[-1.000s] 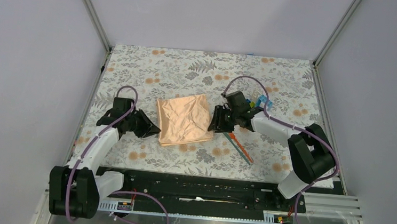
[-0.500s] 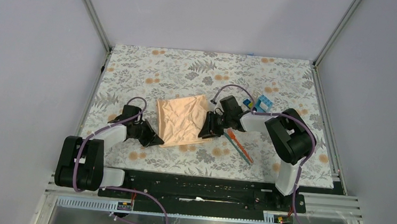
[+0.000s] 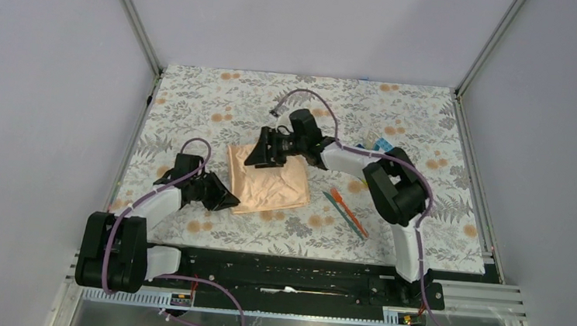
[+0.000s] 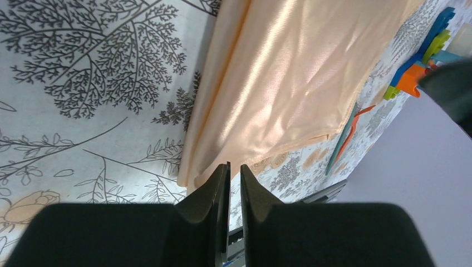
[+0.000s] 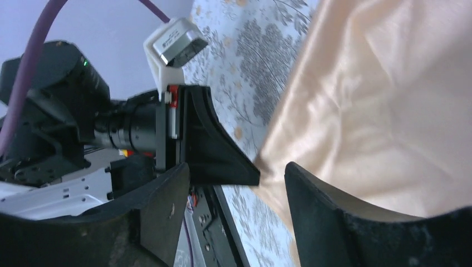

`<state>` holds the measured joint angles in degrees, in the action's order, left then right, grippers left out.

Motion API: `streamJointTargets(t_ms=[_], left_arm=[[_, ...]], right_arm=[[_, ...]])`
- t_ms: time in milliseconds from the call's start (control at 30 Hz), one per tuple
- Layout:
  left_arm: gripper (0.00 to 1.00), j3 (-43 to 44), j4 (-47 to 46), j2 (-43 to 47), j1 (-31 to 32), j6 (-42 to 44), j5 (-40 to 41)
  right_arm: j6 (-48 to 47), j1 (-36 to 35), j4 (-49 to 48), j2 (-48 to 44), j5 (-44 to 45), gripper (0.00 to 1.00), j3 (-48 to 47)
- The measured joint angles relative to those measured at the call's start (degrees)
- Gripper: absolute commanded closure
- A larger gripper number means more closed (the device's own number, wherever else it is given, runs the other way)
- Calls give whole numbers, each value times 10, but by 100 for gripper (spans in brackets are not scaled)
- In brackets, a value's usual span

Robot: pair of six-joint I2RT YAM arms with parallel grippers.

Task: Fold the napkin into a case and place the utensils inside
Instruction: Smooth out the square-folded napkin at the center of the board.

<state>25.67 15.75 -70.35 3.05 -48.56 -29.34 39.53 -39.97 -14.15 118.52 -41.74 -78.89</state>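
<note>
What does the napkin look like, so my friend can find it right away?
Start at the floral table mat and look at its middle. The napkin is the big, flat, shiny peach-orange cloth there. It is plain, not flowery like the mat, and much larger than the two thin utensils lying just right of it.

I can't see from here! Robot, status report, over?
Right gripper open over the napkin, far edge. Left gripper nearly shut at its near-left corner, grip unclear. Utensils lie on the mat, right of it. Nothing blocking.
</note>
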Motion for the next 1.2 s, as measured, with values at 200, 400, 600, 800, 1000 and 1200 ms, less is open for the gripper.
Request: streamJointTargets(t_ms=[200,400,600,800,1000,1200], left_arm=[[98,-1,-5,0,0,1,6],[100,-16,-13,-26,-1,0,21],[100,-16,-13,-25,0,0,25],[100,-16,-12,-25,0,0,26],[100,-16,-13,-25,0,-2,26],[100,-16,-13,-25,0,-6,28]], right_arm=[[76,-27,-77,121,-38,23,-79],[113,-38,-108,200,-44,22,-130],[128,-39,-125,242,-43,23,-192],[139,-39,-131,274,-38,23,-240],[160,-39,-113,332,-32,23,-333],[172,-37,-71,378,-9,23,-425]])
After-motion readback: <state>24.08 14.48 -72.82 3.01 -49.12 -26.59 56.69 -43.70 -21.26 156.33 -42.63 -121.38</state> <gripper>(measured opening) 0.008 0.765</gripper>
